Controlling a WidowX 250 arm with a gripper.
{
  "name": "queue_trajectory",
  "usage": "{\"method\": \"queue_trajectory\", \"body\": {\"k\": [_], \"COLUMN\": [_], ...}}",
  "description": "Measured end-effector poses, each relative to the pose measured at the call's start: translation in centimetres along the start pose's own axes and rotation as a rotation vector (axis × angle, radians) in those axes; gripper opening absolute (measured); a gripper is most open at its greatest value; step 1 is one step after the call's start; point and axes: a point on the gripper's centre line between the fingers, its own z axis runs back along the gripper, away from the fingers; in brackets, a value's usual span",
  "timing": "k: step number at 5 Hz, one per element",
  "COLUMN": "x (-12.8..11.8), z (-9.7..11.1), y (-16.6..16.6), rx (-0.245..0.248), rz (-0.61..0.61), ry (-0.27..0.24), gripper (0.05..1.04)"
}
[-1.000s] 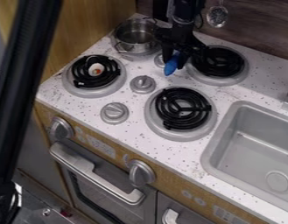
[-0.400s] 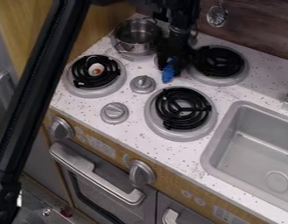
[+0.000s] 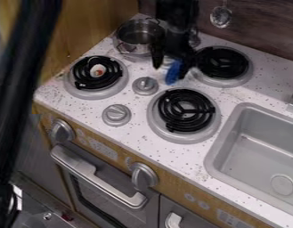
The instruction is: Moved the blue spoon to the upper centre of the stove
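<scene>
- The blue spoon (image 3: 172, 73) lies at the claw (image 3: 170, 70)'s lower end, nearer the finger on the sink side; whether the two touch, I can't tell.
- The claw is parted, with a plain gap between its fingers, and looks to have no grip on the spoon.
- Taking the middle knob (image 3: 145, 86) as landmark, the spoon is behind it and over toward the sink (image 3: 255, 149), at the upper centre of the stove.
- The spoon's visible long axis runs steeply, its near end pointing to the oven side and slightly toward the knob.
- That closeness decides the next move: probably a straight lift, since a sideways one could drag the spoon.
- What shows of the spoon is a solid, saturated blue, narrow and blunt at the near end; the rest is hidden by the claw.
- The placing looks all but finished.
</scene>
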Motion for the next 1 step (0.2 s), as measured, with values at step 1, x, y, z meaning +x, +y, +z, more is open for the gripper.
{"method": "queue_trajectory", "body": {"k": [1], "x": [-0.95], "z": [3.71], "y": [0.58], "rx": [-0.036], "rz": [0.003], "ry": [-0.054], "gripper": [0.997]}}
